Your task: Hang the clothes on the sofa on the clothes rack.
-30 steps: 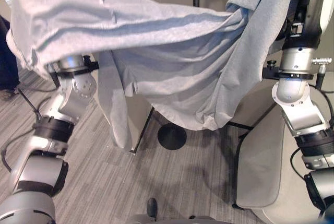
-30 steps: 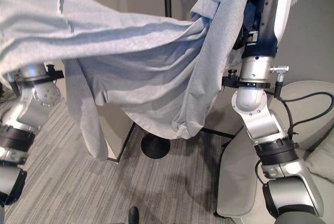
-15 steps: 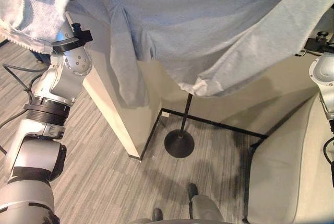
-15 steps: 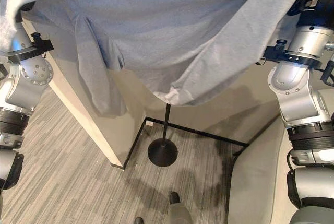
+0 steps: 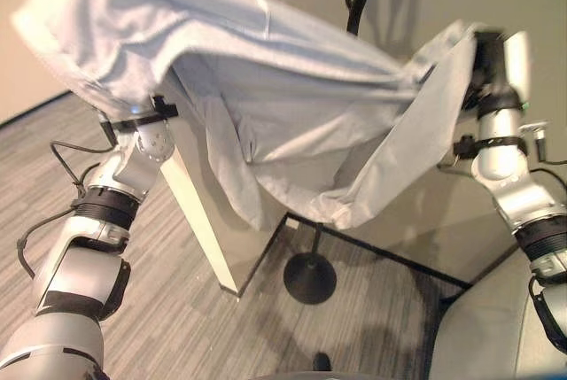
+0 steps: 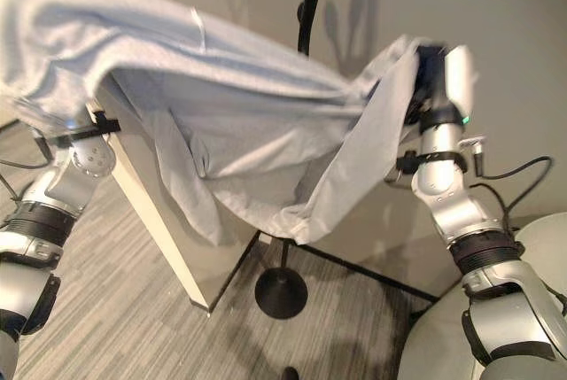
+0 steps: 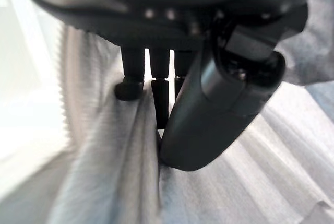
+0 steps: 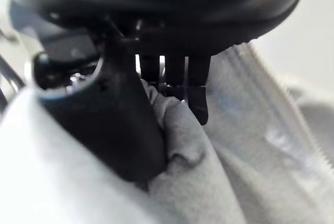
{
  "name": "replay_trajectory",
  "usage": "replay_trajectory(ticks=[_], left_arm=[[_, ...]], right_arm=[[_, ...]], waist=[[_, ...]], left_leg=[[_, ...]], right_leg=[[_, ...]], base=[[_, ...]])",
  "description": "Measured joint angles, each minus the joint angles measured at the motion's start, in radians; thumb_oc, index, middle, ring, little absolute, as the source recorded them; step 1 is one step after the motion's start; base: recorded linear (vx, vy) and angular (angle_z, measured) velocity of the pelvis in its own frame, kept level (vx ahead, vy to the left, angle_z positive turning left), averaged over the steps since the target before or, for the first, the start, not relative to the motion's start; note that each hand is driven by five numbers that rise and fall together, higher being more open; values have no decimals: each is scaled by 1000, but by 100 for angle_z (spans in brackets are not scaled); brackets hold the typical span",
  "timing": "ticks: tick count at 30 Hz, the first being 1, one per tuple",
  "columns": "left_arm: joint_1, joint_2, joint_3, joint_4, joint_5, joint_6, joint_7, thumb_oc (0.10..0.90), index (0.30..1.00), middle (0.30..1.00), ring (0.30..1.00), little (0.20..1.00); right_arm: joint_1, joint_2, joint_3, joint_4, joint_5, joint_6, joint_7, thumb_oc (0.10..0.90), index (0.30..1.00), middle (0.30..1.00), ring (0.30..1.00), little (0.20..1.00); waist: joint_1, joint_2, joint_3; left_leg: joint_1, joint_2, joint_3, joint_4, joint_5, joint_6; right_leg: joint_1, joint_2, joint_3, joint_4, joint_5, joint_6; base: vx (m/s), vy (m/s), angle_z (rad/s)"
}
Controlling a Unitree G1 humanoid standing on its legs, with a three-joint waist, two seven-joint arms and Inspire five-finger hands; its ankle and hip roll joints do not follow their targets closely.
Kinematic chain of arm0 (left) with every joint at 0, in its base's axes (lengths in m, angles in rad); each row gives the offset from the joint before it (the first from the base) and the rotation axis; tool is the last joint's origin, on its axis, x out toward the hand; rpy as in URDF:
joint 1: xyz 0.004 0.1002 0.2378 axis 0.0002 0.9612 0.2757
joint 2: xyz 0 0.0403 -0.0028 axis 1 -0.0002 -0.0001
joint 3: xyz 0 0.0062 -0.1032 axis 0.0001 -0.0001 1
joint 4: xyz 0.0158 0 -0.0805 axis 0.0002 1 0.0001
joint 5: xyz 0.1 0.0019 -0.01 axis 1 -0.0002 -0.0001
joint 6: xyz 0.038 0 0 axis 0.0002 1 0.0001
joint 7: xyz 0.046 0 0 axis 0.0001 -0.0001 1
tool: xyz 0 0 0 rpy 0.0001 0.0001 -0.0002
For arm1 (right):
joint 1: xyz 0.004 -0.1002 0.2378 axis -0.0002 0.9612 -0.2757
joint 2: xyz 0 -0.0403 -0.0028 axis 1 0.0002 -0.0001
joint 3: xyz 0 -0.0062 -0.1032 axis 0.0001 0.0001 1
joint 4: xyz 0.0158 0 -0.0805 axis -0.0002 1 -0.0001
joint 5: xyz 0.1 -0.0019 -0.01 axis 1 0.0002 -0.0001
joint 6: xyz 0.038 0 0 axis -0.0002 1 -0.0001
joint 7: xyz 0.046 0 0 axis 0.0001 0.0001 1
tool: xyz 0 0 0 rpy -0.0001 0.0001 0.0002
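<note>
Right robot hand [image 8: 120, 130] pinches fold of grey garment [image 8: 209, 182] between thumb and fingers [image 8: 198, 98].

- Our left arm rises from the lower left, bent at the elbow, with the forearm reaching up under the grey garment [image 5: 292, 105].
- Our left hand [image 7: 219, 93] is closed: the thumb presses a fold of the cloth against the curled fingers [image 7: 159, 104].
- Our right arm comes up from the lower right, its forearm nearly upright.
- Our right hand [image 8: 104, 119] is raised high and pinches the garment's other end between thumb and fingers [image 8: 195, 93].
</note>
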Motion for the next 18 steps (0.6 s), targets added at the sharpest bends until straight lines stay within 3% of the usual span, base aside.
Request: replay_trajectory(ticks=[2,4,5,6,7,8,9,10,11,12,13,14,17,18], left_arm=[[-22,-4,-50,98,-25,-21,-14,400,300,300,300,300],[-54,-26,-55,148,-69,-19,-67,400,300,300,300,300],[-60,-33,-54,159,-76,-12,-89,400,300,300,300,300],[-62,-42,-53,167,-98,-3,-120,400,300,300,300,300],[-55,-45,-68,177,-119,19,-171,400,300,300,300,300],[-43,-54,-87,186,-136,33,-187,400,300,300,300,300],[-10,-71,-92,185,-160,68,-213,400,300,300,300,300],[33,-93,-87,204,-184,98,-225,400,300,300,300,300],[60,-121,-64,220,-188,105,-234,400,300,300,300,300],[75,-138,-72,233,-192,119,-275,400,300,300,300,300],[103,-148,-72,235,-194,118,-282,400,300,300,300,300],[157,-173,-73,268,-195,121,-300,400,300,300,300,300],[223,-220,-72,313,-221,147,-336,400,300,300,300,300],[229,-222,-64,279,-224,155,-338,400,300,300,300,300]], right_arm=[[-49,39,54,120,9,1,12,400,300,300,300,300],[-84,53,70,173,29,3,26,400,300,300,300,300],[-91,54,69,176,30,3,26,400,300,300,300,300],[-96,61,68,184,30,4,26,400,300,300,300,300],[-94,83,67,188,30,10,26,400,300,300,300,300],[-85,88,55,176,30,11,27,400,300,300,300,300],[-60,108,15,139,30,12,27,400,300,300,300,300],[-58,118,16,122,28,10,35,400,300,300,300,300],[-67,114,16,120,28,9,39,400,300,300,300,300],[-54,130,-7,120,34,14,28,400,300,300,300,300],[-36,148,-16,119,33,17,32,400,300,300,300,300],[2,184,-32,105,28,18,33,400,300,300,300,300],[38,191,-32,89,24,30,41,400,300,300,300,300],[69,160,-63,28,22,62,36,400,300,300,300,300]], waist=[[-1,-7,-24],[-3,-17,-22],[-2,-1,-27],[-4,10,-24],[-22,-40,-22],[-32,-58,-15],[-33,-86,-5],[-30,-73,2],[-23,-6,11],[-52,-11,37],[-52,-42,53],[-57,-54,65],[-75,-52,87],[-93,-48,113]], left_leg=[[-28,0,19,0,2,-2],[-70,-1,26,-1,3,-2],[-96,15,24,-2,6,5],[-123,46,36,-2,39,8],[-142,33,35,-2,34,-14],[-154,30,31,5,14,-30],[-195,-3,38,80,9,-29],[-188,-17,42,95,-2,-11],[-158,50,31,61,-13,31],[-129,81,29,2,37,-44],[-127,68,37,1,34,-41],[-133,76,34,1,30,-35],[-148,81,42,-2,42,-30],[-151,78,39,-2,44,-29]], right_leg=[[-30,-5,2,0,0,1],[-75,-11,-2,-1,-18,27],[-87,-3,-8,11,-27,46],[-133,21,-9,101,-30,39],[-181,12,3,234,-99,-22],[-194,10,-2,217,-102,-23],[-196,-8,13,156,-104,-16],[-185,3,16,76,-146,75],[-198,50,-12,107,-143,57],[-192,36,1,191,-142,29],[-190,35,2,163,-99,5],[-182,45,1,126,-95,3],[-173,45,2,60,-53,6],[-154,41,2,21,-24,5]], base=[[7,-46,1],[-17,-37,9],[-25,-44,14],[-7,-55,39],[0,-46,48],[3,-50,44],[5,-31,-4],[6,-22,-34],[20,-33,-18],[31,-33,-4],[46,-40,-2],[34,-18,-41],[30,-23,-27],[2,-42,7]])
